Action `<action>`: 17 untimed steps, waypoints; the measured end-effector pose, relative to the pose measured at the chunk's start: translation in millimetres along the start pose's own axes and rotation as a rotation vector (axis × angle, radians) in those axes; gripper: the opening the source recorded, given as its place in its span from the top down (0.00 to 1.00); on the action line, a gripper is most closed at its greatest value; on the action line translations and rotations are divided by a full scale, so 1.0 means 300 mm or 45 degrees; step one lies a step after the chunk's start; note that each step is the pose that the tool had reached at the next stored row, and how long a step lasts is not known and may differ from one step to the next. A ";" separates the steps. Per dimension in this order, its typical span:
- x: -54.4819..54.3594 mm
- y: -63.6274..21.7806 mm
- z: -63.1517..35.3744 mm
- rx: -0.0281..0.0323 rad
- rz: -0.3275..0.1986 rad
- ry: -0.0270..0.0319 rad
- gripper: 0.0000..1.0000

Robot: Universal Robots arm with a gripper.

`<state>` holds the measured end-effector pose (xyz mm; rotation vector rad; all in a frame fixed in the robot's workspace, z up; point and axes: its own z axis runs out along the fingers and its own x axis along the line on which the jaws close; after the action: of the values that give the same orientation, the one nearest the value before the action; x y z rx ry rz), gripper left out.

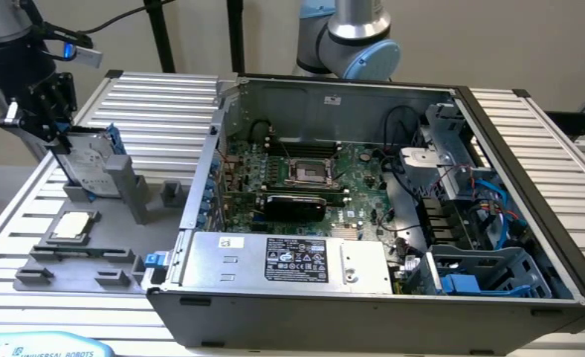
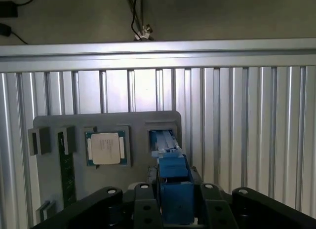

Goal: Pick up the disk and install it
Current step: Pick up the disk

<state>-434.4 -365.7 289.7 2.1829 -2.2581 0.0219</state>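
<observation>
The disk [image 1: 86, 160], a silver-grey drive in a blue carrier, stands on edge in a slot of the grey fixture [image 1: 74, 256] at the exterior view's left. My gripper [image 1: 56, 134] comes down on its top end. In the wrist view the blue edge of the disk [image 2: 173, 177] runs between the black fingers [image 2: 146, 204], which sit tight against both of its sides, so the gripper [image 2: 174, 202] is shut on the disk. Its lower end still rests in the fixture [image 2: 143, 121].
A square silver chip [image 1: 72, 225] [image 2: 105, 148] lies in the fixture beside the disk. A green memory stick [image 2: 66, 172] lies further along. The open computer case [image 1: 530, 149] fills the exterior view's right, with a grey power supply [image 1: 287, 260] and a blue drive bay [image 1: 485, 271].
</observation>
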 end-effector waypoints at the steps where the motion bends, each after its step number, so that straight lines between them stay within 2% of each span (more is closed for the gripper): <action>1: 0.000 0.000 0.000 -0.0001 0.000 0.0001 0.67; 17: 0.015 -0.001 0.001 0.0001 0.000 0.0002 0.67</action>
<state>-434.4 -370.1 289.6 2.1830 -2.2580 0.0221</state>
